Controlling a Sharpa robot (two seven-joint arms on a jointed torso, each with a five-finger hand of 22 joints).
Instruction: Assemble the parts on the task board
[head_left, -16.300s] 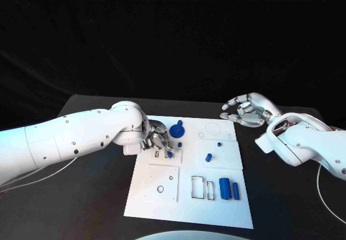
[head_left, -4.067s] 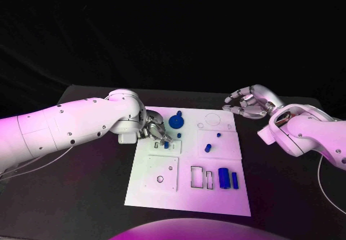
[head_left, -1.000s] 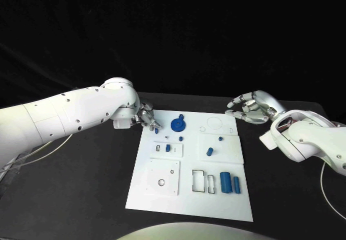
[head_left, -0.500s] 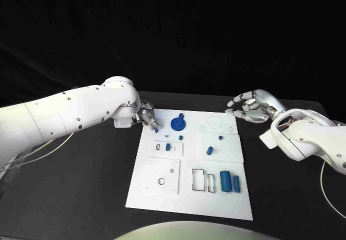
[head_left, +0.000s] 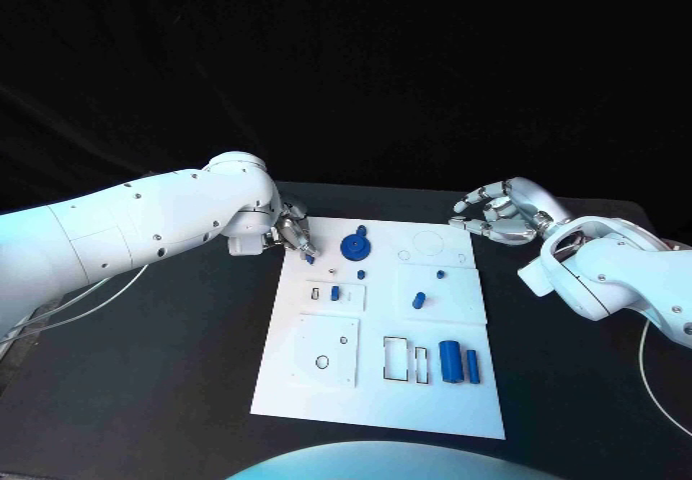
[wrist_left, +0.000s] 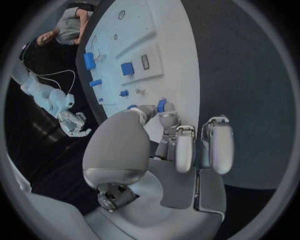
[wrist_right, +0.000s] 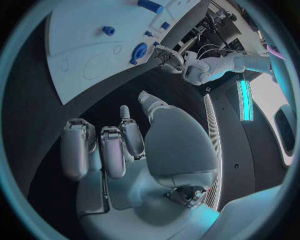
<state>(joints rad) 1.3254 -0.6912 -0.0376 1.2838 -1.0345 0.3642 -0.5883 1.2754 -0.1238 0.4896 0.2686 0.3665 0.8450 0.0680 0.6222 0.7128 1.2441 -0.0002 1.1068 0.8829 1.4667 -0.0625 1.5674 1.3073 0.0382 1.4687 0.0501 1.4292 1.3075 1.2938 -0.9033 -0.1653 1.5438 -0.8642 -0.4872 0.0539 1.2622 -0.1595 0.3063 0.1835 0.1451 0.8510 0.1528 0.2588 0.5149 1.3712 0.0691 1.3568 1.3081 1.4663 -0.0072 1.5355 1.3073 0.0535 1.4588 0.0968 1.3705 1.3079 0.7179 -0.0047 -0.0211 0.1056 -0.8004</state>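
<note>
The left hand (head_left: 293, 237), at the frame's left-centre, pinches a small blue part (head_left: 310, 259) between its fingertips, hovering at the upper left corner of the task board (head_left: 382, 400). A light pinch could let the part slip or tilt (judged from how little of it shows), spoiling insertion. The arm reaches in from the left, wrist bent downward. The right hand (head_left: 499, 214), upper right, holds nothing, fingers loosely curled but apart, just beyond the board's far corner.

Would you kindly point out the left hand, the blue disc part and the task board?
left hand (head_left: 293, 233), head view, middle of the hand.
blue disc part (head_left: 355, 245), head view, disc face.
task board (head_left: 378, 410), head view, bare near edge.
</note>
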